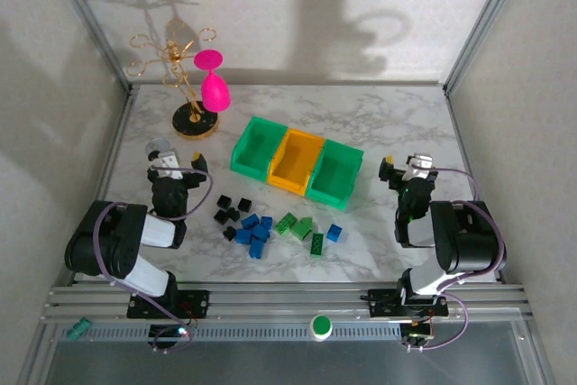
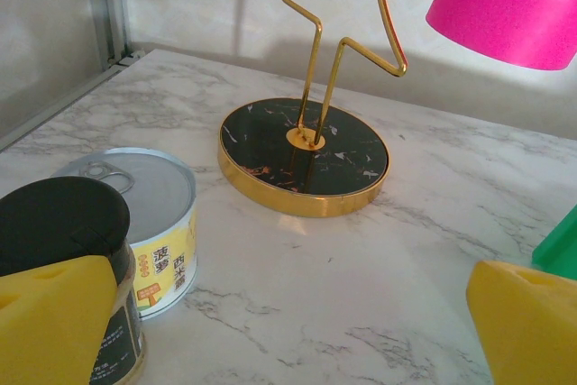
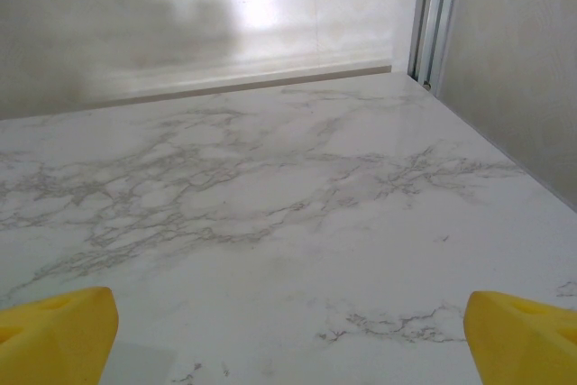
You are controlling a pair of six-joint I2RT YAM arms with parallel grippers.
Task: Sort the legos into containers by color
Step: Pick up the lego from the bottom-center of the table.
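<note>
The legos lie loose on the marble between the arms: a black cluster (image 1: 230, 214), a blue cluster (image 1: 255, 232), green ones (image 1: 293, 225) and one blue brick (image 1: 334, 233) apart at the right. Behind them stand the containers, joined in a slanted row: a green bin (image 1: 257, 149), a yellow-orange bin (image 1: 297, 161) and a second green bin (image 1: 335, 173). My left gripper (image 1: 178, 160) (image 2: 297, 331) is open at the left, with bare marble between its yellow pads (image 2: 54, 322). At the right my right gripper (image 1: 406, 167) (image 3: 288, 340) is open over bare table.
A pull-tab can (image 2: 144, 214) and a dark-capped bottle (image 2: 68, 241) stand close to my left finger. A gold wire stand on a black round base (image 1: 196, 120) (image 2: 304, 155) holds a pink cup (image 1: 215, 87). Aluminium frame rails and walls enclose the table.
</note>
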